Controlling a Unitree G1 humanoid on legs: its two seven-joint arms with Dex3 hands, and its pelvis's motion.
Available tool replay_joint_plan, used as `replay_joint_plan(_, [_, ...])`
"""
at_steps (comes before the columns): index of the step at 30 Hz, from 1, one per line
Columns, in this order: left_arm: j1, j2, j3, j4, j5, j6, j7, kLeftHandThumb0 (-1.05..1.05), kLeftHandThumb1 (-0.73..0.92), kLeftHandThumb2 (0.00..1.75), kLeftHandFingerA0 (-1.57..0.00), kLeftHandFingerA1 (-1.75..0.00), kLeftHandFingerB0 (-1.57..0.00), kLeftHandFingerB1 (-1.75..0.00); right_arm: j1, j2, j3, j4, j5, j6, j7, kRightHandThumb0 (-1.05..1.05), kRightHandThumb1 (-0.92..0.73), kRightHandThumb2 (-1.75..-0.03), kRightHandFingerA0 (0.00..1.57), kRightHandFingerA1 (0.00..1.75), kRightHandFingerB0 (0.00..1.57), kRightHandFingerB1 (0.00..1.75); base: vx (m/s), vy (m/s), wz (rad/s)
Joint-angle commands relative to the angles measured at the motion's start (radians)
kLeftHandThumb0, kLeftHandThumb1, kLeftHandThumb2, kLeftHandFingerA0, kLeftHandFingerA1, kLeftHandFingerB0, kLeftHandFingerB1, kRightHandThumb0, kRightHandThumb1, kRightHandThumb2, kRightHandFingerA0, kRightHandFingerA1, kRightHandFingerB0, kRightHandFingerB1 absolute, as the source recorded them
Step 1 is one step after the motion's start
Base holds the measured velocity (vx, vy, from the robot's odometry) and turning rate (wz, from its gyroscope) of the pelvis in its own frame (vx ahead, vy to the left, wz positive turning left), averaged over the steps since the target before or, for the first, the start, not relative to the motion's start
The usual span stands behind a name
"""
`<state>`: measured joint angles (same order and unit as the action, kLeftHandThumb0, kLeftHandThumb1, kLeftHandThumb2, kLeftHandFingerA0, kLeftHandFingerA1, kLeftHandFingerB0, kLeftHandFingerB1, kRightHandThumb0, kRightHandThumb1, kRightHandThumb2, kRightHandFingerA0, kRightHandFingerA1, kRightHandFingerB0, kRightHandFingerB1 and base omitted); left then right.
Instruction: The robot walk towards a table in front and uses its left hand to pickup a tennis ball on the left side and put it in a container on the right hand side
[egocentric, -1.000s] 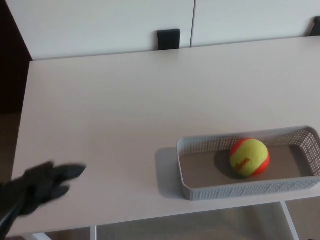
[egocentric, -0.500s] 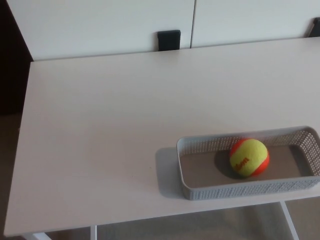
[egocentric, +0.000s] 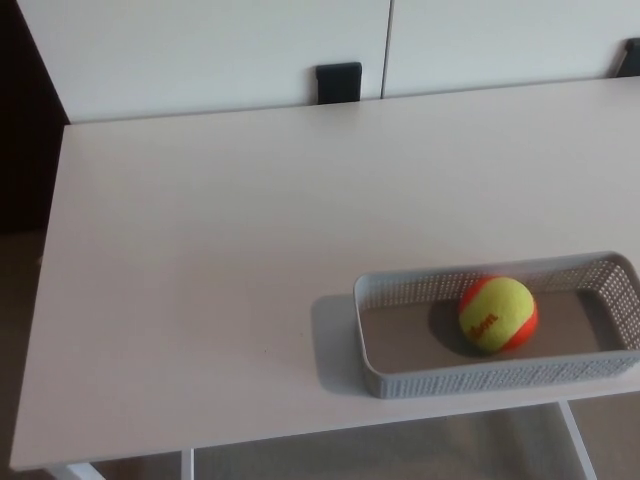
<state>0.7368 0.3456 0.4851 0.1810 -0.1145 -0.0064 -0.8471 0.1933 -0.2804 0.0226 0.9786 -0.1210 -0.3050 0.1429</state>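
One tennis ball (egocentric: 498, 314), yellow-green with orange bands, some orange lettering on its near-left face. It lies inside the container (egocentric: 500, 377), resting on the floor about midway along its length. Ball's top overlaps the far wall in the head view; cannot tell whether it touches that wall. Soft shadow on the container floor just left of the ball.

Container: grey, rectangular, shallow, walls perforated in a fine mesh pattern. Long side runs left to right. Sits on the near right part of the table (egocentric: 220, 250), near wall close to the table's near edge, right end reaching the picture's edge. Its shadow falls on the tabletop to its left.

Table: pale, plain top, taking up most of the view. White leg (egocentric: 578, 440) visible below the near edge at right.

Far side: white panels (egocentric: 200, 50) behind the table, a vertical seam between two of them. Small black block (egocentric: 339, 81) at the far edge, near the seam. Dark strip (egocentric: 20, 120) along the left.

Hands: neither the left nor the right shows in the head view, so whether they are released or clenched cannot be told.
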Motion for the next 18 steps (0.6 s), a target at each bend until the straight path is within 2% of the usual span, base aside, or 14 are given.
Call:
replay_joint_plan(1, [-0.258, 0.051, -0.035, 0.505, 0.1, -0.1, 0.274, -0.48, 0.58, 0.56, -0.26, -0.44, -0.25, -0.38, 0.003, -0.036, -0.007, 0.032, -0.014, -0.046, -0.033, -0.48, -0.62, -0.6, 0.74, 0.53, 0.55, 0.43, 0.0, 0.0, 0.0])
replay_joint_plan(2, [-0.274, 0.055, -0.028, 0.534, 0.078, -0.098, 0.254, -0.48, 0.58, 0.56, -0.26, -0.44, -0.25, -0.38, -0.004, -0.035, -0.006, 0.037, -0.016, -0.049, -0.038, -0.48, -0.62, -0.6, 0.74, 0.53, 0.55, 0.43, 0.0, 0.0, 0.0])
replay_joint_plan(3, [-0.29, 0.055, -0.025, 0.567, 0.067, -0.099, 0.25, -0.28, 0.41, 0.94, -0.12, -0.54, -0.12, -0.52, -0.008, -0.032, -0.012, 0.04, -0.009, -0.05, -0.037, -0.47, -0.61, -0.59, 0.74, 0.54, 0.55, 0.43, 0.0, 0.0, 0.0])
replay_joint_plan(5, [-0.298, 0.054, -0.03, 0.589, 0.064, -0.106, 0.246, -0.28, 0.44, 0.96, -0.12, -0.54, -0.11, -0.52, -0.004, -0.029, -0.022, 0.032, 0.005, -0.053, -0.029, -0.45, -0.61, -0.59, 0.7, 0.54, 0.54, 0.44, 0.0, 0.0, 0.0])
replay_joint_plan(7, [-0.306, 0.054, -0.033, 0.607, 0.062, -0.112, 0.249, -0.28, 0.44, 0.96, -0.12, -0.54, -0.11, -0.52, 0.0, -0.025, -0.031, 0.031, 0.016, -0.059, -0.028, -0.44, -0.61, -0.59, 0.7, 0.54, 0.53, 0.44, 0.0, 0.0, 0.0])
replay_joint_plan(8, [-0.309, 0.055, -0.034, 0.618, 0.058, -0.118, 0.248, -0.49, 0.54, 0.69, -0.22, -0.47, -0.22, -0.43, 0.003, -0.024, -0.036, 0.031, 0.022, -0.063, -0.027, -0.44, -0.6, -0.59, 0.68, 0.57, 0.5, 0.44, 0.0, 0.0, 0.0])
replay_joint_plan(12, [-0.327, 0.062, -0.025, 0.664, 0.027, -0.14, 0.235, -0.48, 0.53, 0.68, -0.23, -0.48, -0.22, -0.44, 0.009, -0.023, -0.04, 0.014, 0.018, -0.051, -0.032, -0.44, -0.61, -0.59, 0.66, 0.53, 0.47, 0.42, 0.0, 0.0, 0.0])
replay_joint_plan(13, [-0.331, 0.069, -0.034, 0.677, 0.036, -0.16, 0.246, -0.47, 0.56, 0.56, -0.27, -0.44, -0.25, -0.38, 0.009, -0.02, -0.047, 0.013, 0.023, -0.051, -0.026, -0.43, -0.61, -0.59, 0.66, 0.54, 0.46, 0.42, 0.0, 0.0, 0.0])
replay_joint_plan(16, [-0.336, 0.078, -0.049, 0.697, 0.035, -0.196, 0.25, -0.48, 0.57, 0.56, -0.26, -0.43, -0.24, -0.38, 0.003, -0.016, -0.054, 0.018, 0.023, -0.047, -0.027, -0.45, -0.6, -0.59, 0.67, 0.56, 0.47, 0.42, 0.0, 0.0, 0.0])
replay_joint_plan(17, [-0.339, 0.079, -0.049, 0.702, 0.024, -0.2, 0.24, -0.28, 0.42, 0.95, -0.12, -0.54, -0.11, -0.52, -0.007, -0.018, -0.052, 0.03, 0.018, -0.048, -0.028, -0.46, -0.6, -0.58, 0.67, 0.57, 0.45, 0.41, 0.0, 0.0, 0.0])
replay_joint_plan(18, [-0.341, 0.08, -0.05, 0.708, 0.018, -0.203, 0.236, -0.28, 0.42, 0.95, -0.12, -0.54, -0.11, -0.52, -0.011, -0.018, -0.051, 0.036, 0.016, -0.05, -0.028, -0.46, -0.6, -0.58, 0.67, 0.57, 0.45, 0.41, 0.0, 0.0, 0.0])
